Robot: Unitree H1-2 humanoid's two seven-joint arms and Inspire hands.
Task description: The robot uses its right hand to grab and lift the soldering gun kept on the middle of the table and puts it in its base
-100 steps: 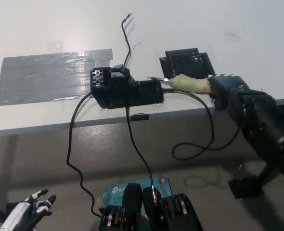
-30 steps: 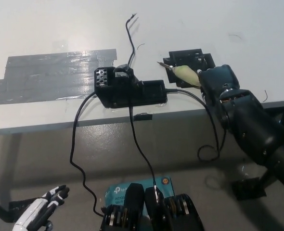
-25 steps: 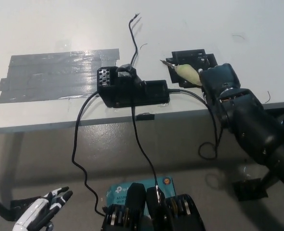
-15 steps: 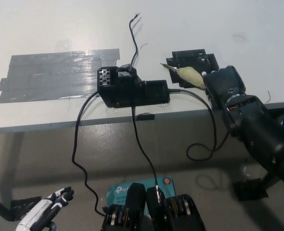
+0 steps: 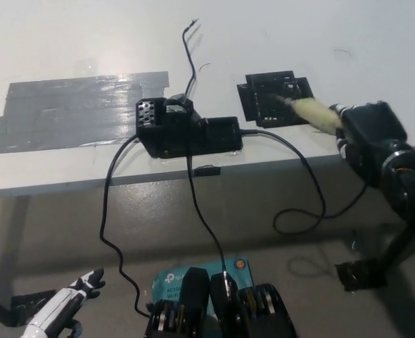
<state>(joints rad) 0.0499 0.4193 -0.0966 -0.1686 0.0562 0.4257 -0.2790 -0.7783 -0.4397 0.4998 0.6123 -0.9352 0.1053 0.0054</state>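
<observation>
Soldering gun sits in the black right hand, which is closed around its rear end; the pale handle sticks out toward the left with the tip reaching over the black base on the white counter. Whether the tip is touching the base or only hovering over it, I can't tell from here. The white left hand rests low at the lower left, well below the counter, and its fingers are open and empty.

What worries me is the cord. It runs from the black control box along the counter's front edge and drops into a loop below it, so any pull from the hand could tug on the box or drag the gun off line. The tip could also miss the base, and the gun would slip onto the counter if let go.

Room is tight on the near side: the base sits close to the front edge, with the control box just beside it on the left. Beyond the base the counter is open, and the grey tape patch lies well apart.
</observation>
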